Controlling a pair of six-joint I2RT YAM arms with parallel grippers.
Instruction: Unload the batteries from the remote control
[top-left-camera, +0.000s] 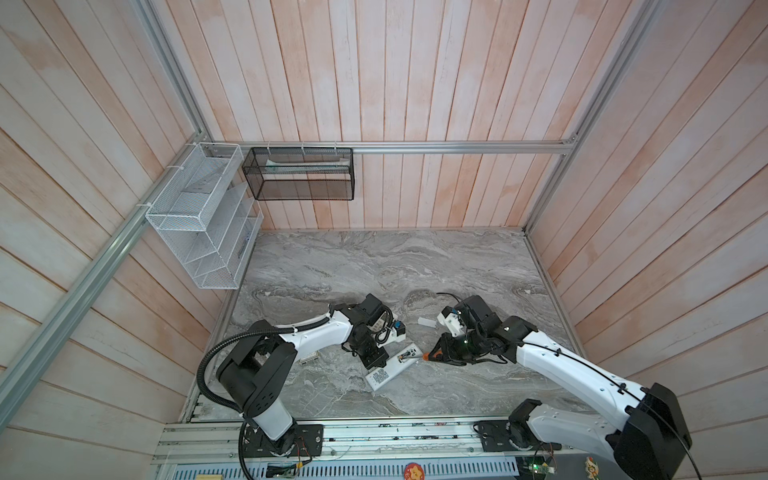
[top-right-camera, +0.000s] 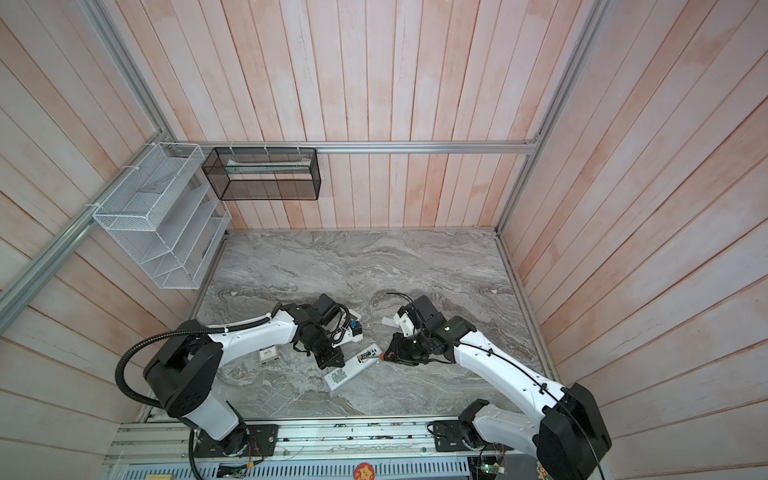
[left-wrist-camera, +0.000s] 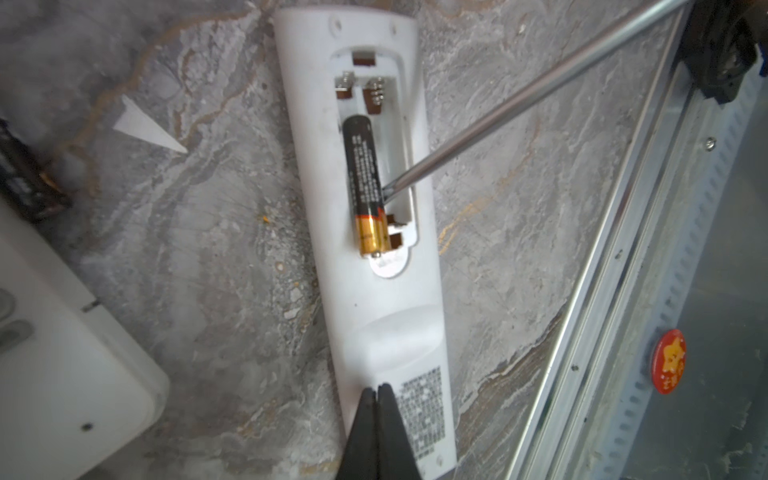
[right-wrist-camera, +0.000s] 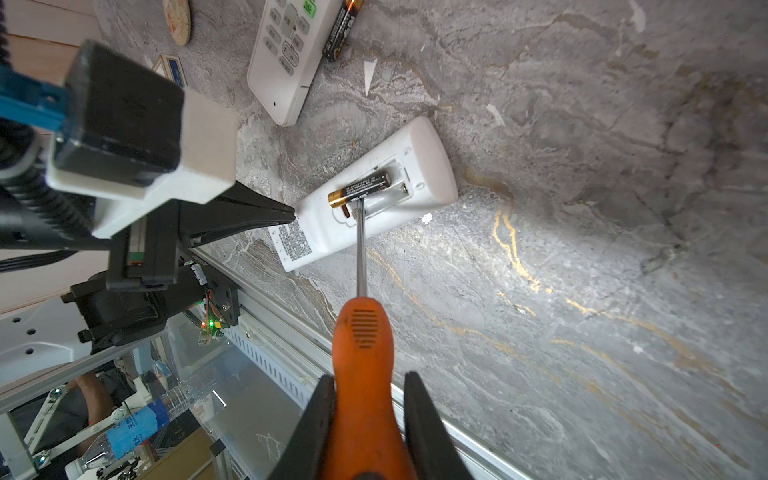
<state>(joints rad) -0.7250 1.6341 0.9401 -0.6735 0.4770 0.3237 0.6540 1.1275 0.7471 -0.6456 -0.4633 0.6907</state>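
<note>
Right gripper (right-wrist-camera: 368, 376) holds screwdriver (right-wrist-camera: 361, 332) tip against battery (right-wrist-camera: 361, 189) edge.

White moulded link shells (top-left-camera: 320, 332) with small dark screw holes (right-wrist-camera: 31, 331) between black joint housings (top-left-camera: 259, 365). Black corrugated conduit (top-left-camera: 200, 370) looping by left base (top-left-camera: 286, 442), thin black cable (top-left-camera: 577, 362) clipped along right forearm (top-left-camera: 557, 374). Black tapered fingers (right-wrist-camera: 313, 428), blue connector (right-wrist-camera: 29, 104).

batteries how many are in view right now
2. One battery sits in the open compartment of the face-down remote, the screwdriver tip at its side. The other battery lies on the table beside the second remote. More may be hidden.
</note>
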